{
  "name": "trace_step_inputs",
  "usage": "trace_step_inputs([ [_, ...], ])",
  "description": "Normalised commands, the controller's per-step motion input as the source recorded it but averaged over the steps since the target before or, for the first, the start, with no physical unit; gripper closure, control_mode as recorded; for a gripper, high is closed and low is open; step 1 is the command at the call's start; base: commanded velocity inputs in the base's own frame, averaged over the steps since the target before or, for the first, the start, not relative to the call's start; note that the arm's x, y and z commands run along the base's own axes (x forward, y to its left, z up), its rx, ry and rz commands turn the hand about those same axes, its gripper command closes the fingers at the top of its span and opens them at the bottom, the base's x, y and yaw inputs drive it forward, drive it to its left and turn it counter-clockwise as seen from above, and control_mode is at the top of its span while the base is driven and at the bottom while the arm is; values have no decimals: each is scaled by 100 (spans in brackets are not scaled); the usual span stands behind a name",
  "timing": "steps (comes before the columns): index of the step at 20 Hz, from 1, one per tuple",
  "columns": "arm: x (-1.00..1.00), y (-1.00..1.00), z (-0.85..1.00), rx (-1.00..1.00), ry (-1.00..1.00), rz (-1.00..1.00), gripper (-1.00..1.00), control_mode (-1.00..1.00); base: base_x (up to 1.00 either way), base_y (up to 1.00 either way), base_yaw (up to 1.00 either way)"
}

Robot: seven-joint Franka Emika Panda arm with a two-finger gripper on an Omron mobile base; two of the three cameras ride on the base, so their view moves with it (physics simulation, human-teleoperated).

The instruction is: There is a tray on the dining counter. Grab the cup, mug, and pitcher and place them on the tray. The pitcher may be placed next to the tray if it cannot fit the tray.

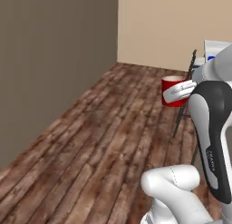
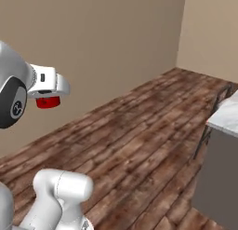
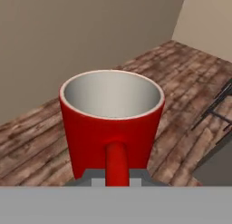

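Holding red mug (image 3: 111, 123) aloft, pale inside empty.

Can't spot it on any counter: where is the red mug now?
The red mug is held by its handle in the end effector, up over the wooden floor, away from the counter.

The left base view looks forward and down from behind the arm (image 1: 210, 137), which rises at its lower right, over a wooden floor (image 1: 99, 146) toward a far corner. The right base view faces the same floor and corner, with the arm at its left. The hand view sits very close behind the mug (image 3: 112, 123), looking along the gripper (image 3: 117, 180) at that floor.
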Motion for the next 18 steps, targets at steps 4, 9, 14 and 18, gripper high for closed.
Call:
trace_step_inputs([
  [4,0,0,0,0,0,0,100,100,40,79,-70],
  [9,0,0,0,0,0,0,100,100,36,73,-73],
  [14,0,0,0,0,0,0,100,100,39,74,-73],
  [18,0,0,0,0,0,0,100,100,48,80,-70],
])
